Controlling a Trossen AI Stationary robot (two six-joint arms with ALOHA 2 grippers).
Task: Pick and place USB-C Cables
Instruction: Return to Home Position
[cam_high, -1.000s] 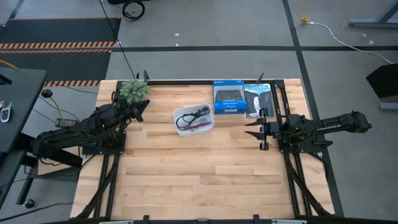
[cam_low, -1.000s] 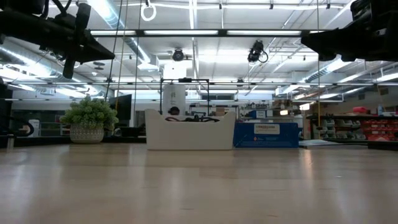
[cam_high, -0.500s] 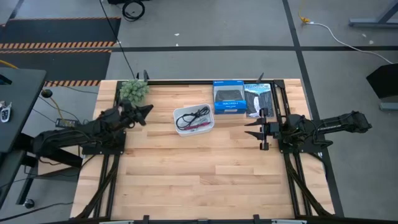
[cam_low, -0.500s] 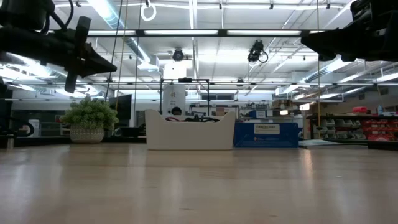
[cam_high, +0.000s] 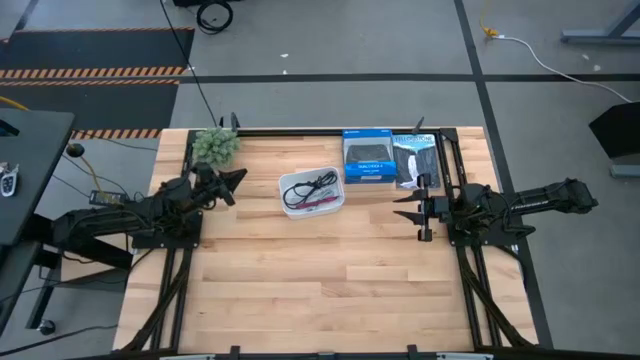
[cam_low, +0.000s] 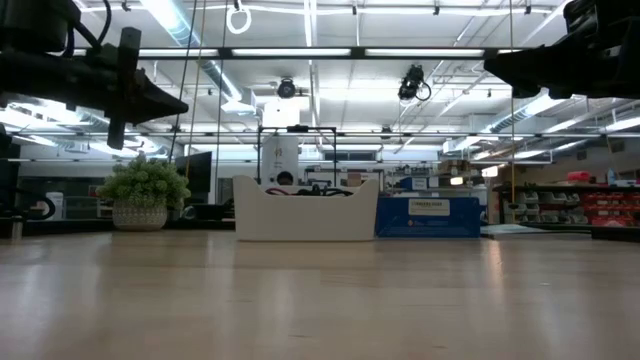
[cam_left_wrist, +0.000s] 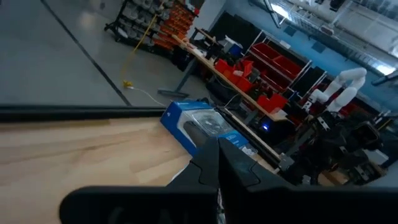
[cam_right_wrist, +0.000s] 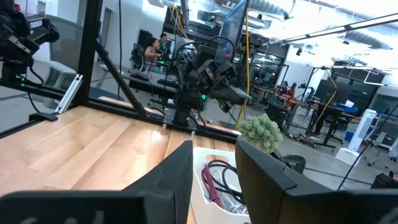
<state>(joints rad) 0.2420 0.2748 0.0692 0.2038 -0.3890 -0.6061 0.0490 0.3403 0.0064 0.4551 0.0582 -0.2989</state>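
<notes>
The USB-C cables lie bundled in a white bin at the table's far middle. A black one, a dark red one and a white one show. I cannot pick out the light blue-grey one. In the right wrist view the cables sit in the bin beyond my fingers. My left gripper hovers shut to the left of the bin, pointing at it. My right gripper hovers open to the right of the bin, well above the table.
A small potted plant stands at the far left edge, just behind my left gripper. A blue retail box and a black one lie to the right of the bin at the far edge. Bare wood fills the near half.
My left gripper has come down and moved a little to the right, toward the bin, then nearly settled. My right arm and the bin with the cables have kept still.
</notes>
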